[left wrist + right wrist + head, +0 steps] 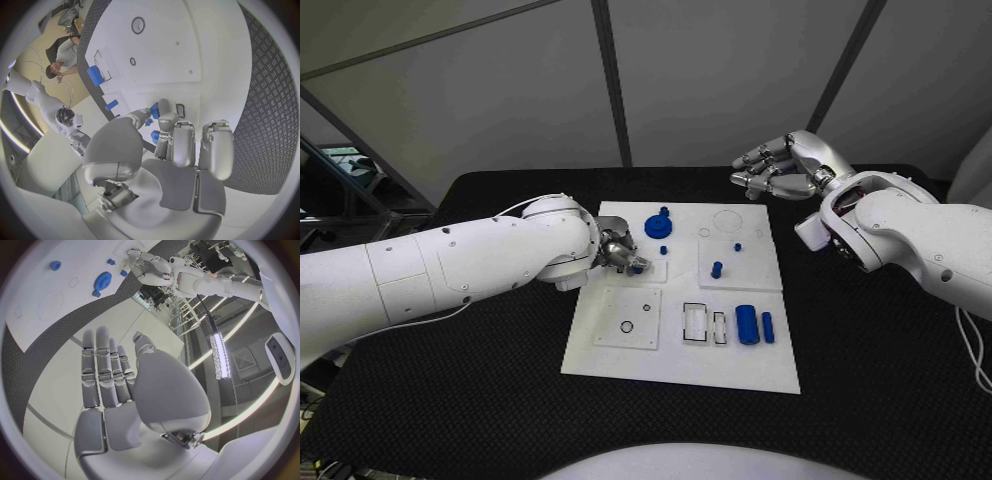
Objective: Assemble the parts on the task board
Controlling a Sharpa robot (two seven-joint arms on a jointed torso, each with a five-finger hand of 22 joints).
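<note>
The white board (678, 345) lies in the middle of the frame on the black worktop (473, 400). The left robot hand (623, 253) rests at the board's left edge, near the centre of the picture. In the left wrist view its fingers (182, 145) are curled around a small blue piece (155, 136), so I judge that it holds this piece, although most of the piece is hidden and its shape and direction I cannot tell.

The right robot hand (783, 168) is raised in the upper right of the frame, behind the far edge of the board. It holds nothing and the fingers (103, 370) lie straight and side by side.

On the board, a blue gear (659, 224) lies flat at the upper middle. A short blue peg (717, 269) stands upright near the centre. In the lower right, a blue cylinder (747, 324) and a thinner blue bar (767, 326) lie beside each other, with the long axis running from top to bottom of the picture.

The pieces look like hard plastic: light, stiff, and probably smooth, so they may slip. I would take the cylinder across its middle, from the two long sides, and the gear by its rim.
</note>
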